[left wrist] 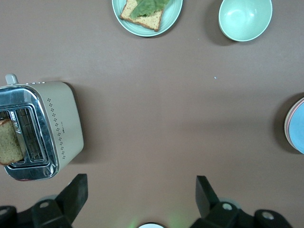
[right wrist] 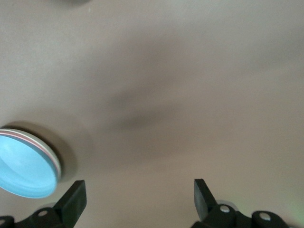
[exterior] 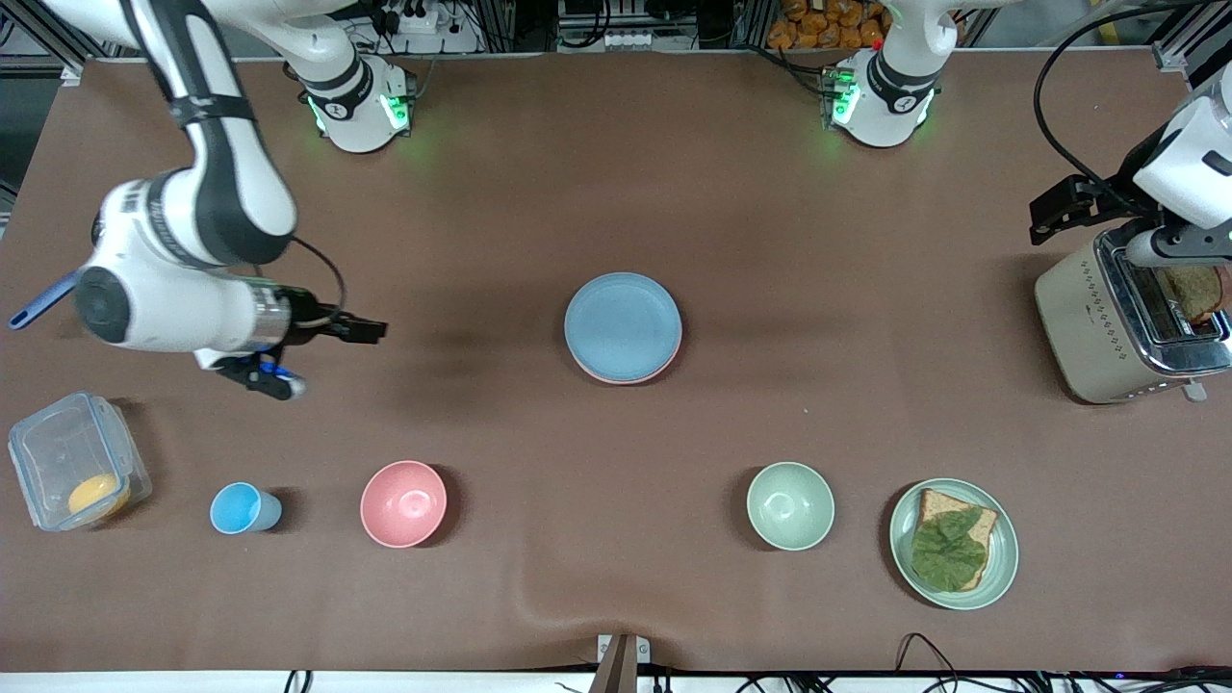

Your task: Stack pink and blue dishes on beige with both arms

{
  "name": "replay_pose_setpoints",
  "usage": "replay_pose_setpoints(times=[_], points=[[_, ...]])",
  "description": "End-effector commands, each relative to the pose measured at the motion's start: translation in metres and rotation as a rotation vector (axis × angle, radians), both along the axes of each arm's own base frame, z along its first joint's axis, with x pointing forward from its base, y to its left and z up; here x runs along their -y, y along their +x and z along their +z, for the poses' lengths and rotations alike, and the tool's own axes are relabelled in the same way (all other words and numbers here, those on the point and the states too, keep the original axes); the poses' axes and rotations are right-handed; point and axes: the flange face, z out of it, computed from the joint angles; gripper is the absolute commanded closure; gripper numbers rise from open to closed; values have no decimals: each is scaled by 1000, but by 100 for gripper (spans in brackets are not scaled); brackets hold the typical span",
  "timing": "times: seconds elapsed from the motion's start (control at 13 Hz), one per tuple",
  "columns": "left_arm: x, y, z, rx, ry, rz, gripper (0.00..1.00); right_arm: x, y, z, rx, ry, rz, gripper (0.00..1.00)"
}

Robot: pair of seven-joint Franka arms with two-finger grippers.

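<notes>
Front view gave us a brown, matte cloth-covered table point(exterior: 616, 212) with a stack of flat round plates at its middle. The light blue plate point(exterior: 622, 325) lay on top, smooth and shallow-rimmed, and the pale pink plate point(exterior: 674, 358) showed only as a thin crescent under its edge. In the right wrist view we saw layered rims below the blue one, a pinkish line and a paler one, though we could not say for certain that the lowest was the beige plate.

The right gripper point(exterior: 371, 330) hung over bare cloth toward the right arm's end of the table, between the stack and a clear plastic box point(exterior: 77, 460) holding something yellow; its dark fingers point(right wrist: 76, 197) stood spread wide and held nothing. The left gripper point(left wrist: 140, 194) was up over the left arm's end of the table, above a cream toaster point(exterior: 1116, 318) with a chrome top and a brown slice in its slot; its jaws were likewise parted and empty.

Nearer the front camera we counted a row of matte pieces: a small blue cup point(exterior: 243, 508), a deep pink bowl point(exterior: 404, 503), a pale green bowl point(exterior: 790, 505), and a pale green plate point(exterior: 1001, 563) carrying toast point(exterior: 977, 525) with a crinkled leaf on it.
</notes>
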Motion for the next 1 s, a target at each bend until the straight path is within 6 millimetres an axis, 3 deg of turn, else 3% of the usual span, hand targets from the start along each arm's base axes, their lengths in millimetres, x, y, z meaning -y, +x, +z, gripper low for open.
replay_pose_setpoints(times=[0.0, 0.15, 0.46, 0.69, 0.92], points=[[4, -5, 1, -13, -20, -13, 0, 36, -8, 54, 103, -54, 173, 0], [5, -4, -1, -13, -21, -13, 0, 59, -11, 103, 177, -124, 315, 0], [7, -4, -2, -15, -21, -9, 0, 98, -11, 191, 217, -103, 388, 0], [6, -9, 7, -2, -36, 1, 0, 104, -13, 227, 258, -131, 479, 0], [3, -15, 16, 8, -39, 56, 0, 112, -20, 242, 258, -149, 418, 0]])
